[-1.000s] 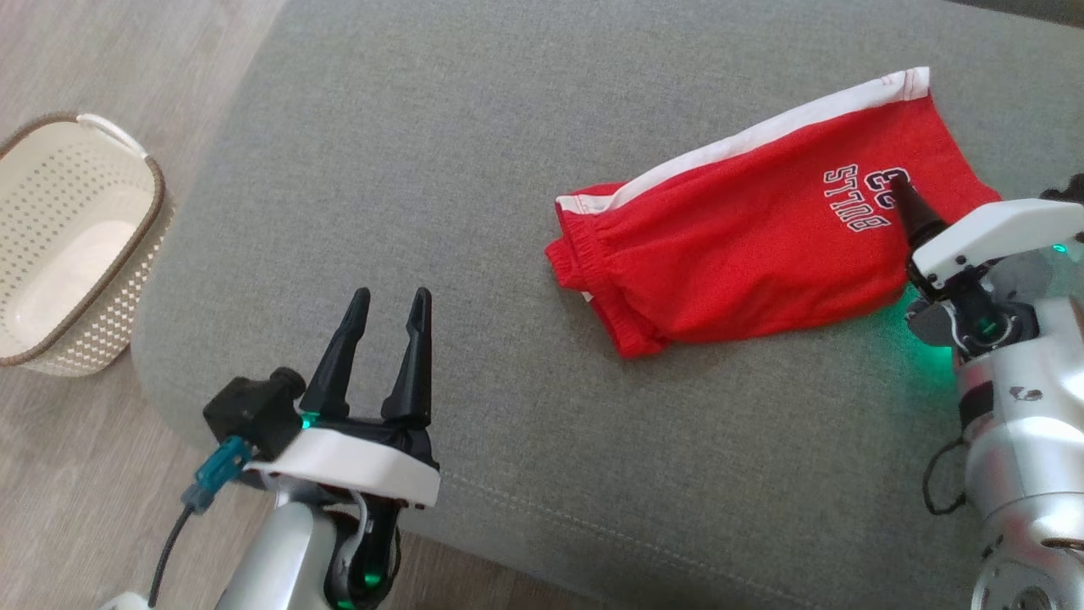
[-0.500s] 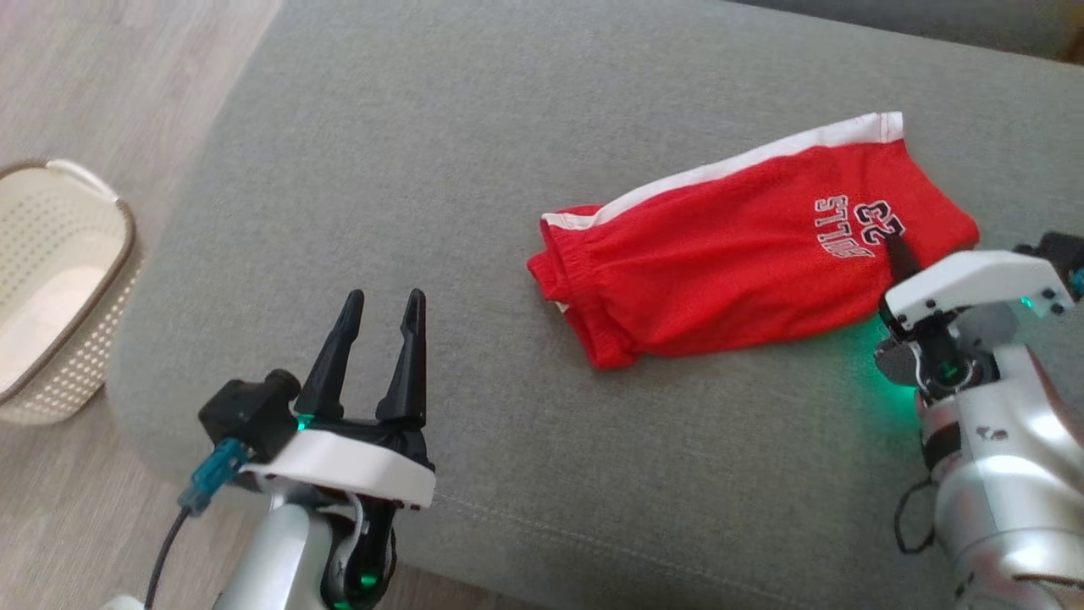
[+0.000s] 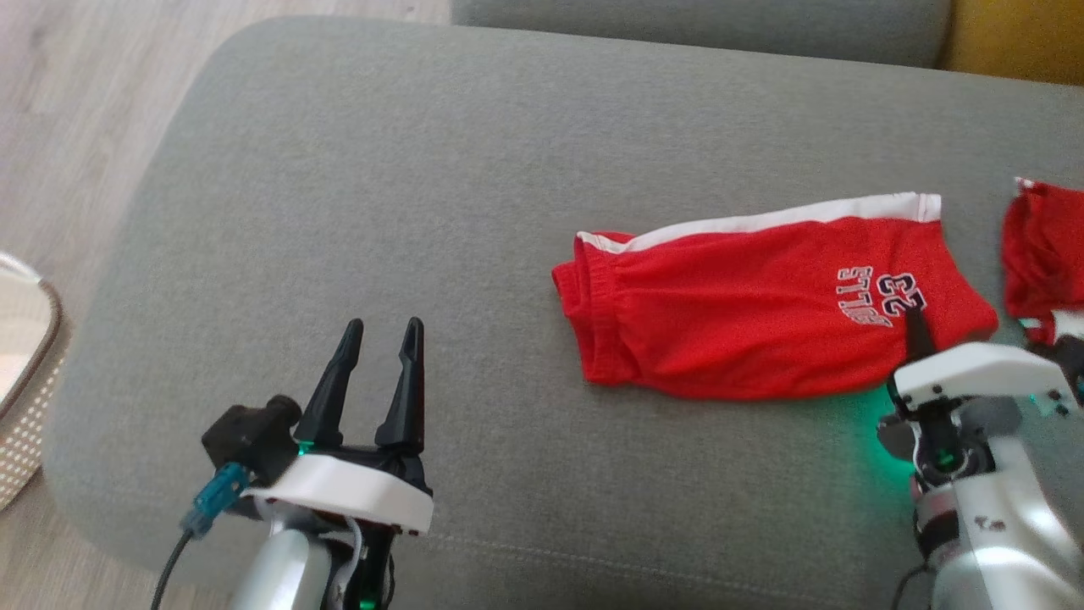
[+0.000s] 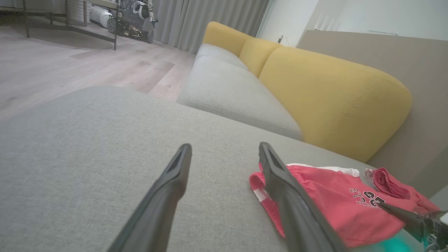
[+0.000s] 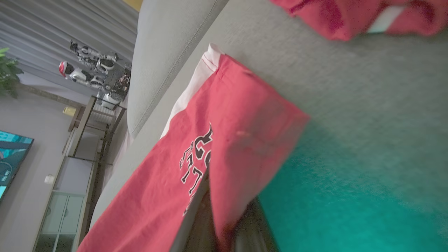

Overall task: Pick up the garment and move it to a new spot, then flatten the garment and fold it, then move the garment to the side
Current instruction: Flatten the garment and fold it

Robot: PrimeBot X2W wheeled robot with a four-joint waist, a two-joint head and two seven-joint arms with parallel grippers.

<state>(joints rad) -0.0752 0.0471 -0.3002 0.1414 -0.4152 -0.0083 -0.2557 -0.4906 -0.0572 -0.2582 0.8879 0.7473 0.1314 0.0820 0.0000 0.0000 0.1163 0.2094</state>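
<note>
Garment (image 3: pixel 762 313): red shorts with a white side stripe and dark-and-white lettering with "23" near the hem. It lies flat on the right half of the cushion, waistband toward the robot's left, hem toward its right, stripe along the far edge.

Surface: broad grey fabric cushion (image 3: pixel 423 212), rounded corners, stitched seam near the front edge.

Room: pale wood floor (image 3: pixel 76 102) to the left, with a cream perforated basket (image 3: pixel 21 398) standing on it off the cushion's left edge. A grey sofa seat (image 4: pixel 227 94) and yellow backrest (image 4: pixel 332 94) lie beyond, and grey curtains (image 4: pixel 196 21) farther back.

Right gripper (image 3: pixel 915 326): at the garment's near hem corner, just below the lettering. Its fingers are closed with a fold of the red fabric pinched between them, shown close in the right wrist view. Green light from the wrist tints the cushion beside it.

Left gripper (image 3: pixel 381 339): fingers spread, nothing between them, above bare cushion near the front edge and well apart from the waistband.

Edges and open room: a second red cloth (image 3: pixel 1046 246), bunched, lies just right of the hem with a strip of grey between the two. Wide bare cushion runs left of the waistband to the rounded left edge. A bare band separates the garment from the front edge, and another bare stretch lies behind the stripe up to the far edge.
</note>
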